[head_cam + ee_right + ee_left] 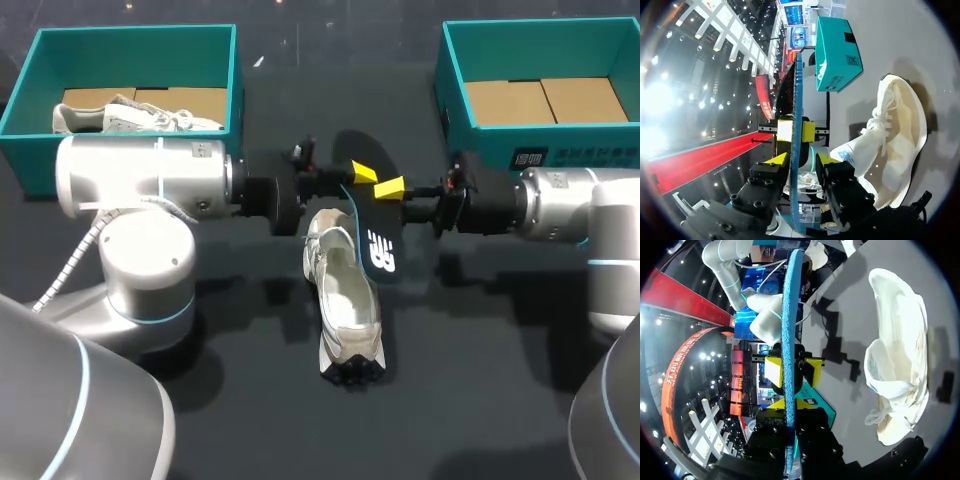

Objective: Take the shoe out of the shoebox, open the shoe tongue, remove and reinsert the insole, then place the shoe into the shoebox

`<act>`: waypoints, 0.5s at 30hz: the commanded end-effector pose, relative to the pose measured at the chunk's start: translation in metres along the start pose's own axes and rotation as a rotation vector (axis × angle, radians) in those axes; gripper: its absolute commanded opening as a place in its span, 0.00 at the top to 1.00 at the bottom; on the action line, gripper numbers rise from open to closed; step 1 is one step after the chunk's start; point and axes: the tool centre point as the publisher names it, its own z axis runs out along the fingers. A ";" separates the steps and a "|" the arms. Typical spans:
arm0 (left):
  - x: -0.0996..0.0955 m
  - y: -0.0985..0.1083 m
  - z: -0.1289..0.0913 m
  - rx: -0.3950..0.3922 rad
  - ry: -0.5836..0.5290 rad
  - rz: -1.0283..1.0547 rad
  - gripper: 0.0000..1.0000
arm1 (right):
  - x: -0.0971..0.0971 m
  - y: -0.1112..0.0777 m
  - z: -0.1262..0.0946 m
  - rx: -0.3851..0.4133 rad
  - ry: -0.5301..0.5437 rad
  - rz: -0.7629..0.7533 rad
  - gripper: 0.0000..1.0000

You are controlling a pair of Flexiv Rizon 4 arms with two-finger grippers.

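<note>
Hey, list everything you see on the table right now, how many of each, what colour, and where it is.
table: one, dark, under everything.
left shoebox: one, teal, far left corner, holds a shoe.
right shoebox: one, teal, far right corner, only its brown cardboard floor shows.
boxed shoe: one, pale grey-white, inside the left shoebox.
loose shoe: one, white, on the table's middle, below the insole.
insole: one, black with a blue edge, held up over the loose shoe.
left gripper: one, yellow tips, shut on the insole.
right gripper: one, yellow tips, open around the insole, one finger apart from it.
</note>
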 end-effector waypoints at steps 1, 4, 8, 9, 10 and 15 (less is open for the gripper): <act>-0.001 -0.006 -0.019 -0.003 0.000 0.001 1.00 | 0.010 -0.005 -0.029 0.018 -0.087 -0.146 0.00; -0.003 -0.008 -0.028 -0.004 0.001 0.008 1.00 | 0.011 -0.006 -0.037 0.000 -0.080 -0.167 0.00; -0.005 -0.011 -0.041 -0.017 0.001 0.015 1.00 | 0.011 -0.006 -0.037 0.000 -0.080 -0.167 0.00; -0.005 -0.012 -0.043 -0.021 0.003 0.012 1.00 | 0.011 -0.006 -0.037 0.000 -0.080 -0.167 0.00; -0.006 -0.013 -0.044 -0.022 0.006 0.002 1.00 | 0.011 -0.006 -0.037 0.000 -0.080 -0.167 0.00; -0.008 -0.018 -0.051 0.014 0.036 -0.046 1.00 | 0.013 -0.006 -0.045 0.044 -0.161 -0.285 0.00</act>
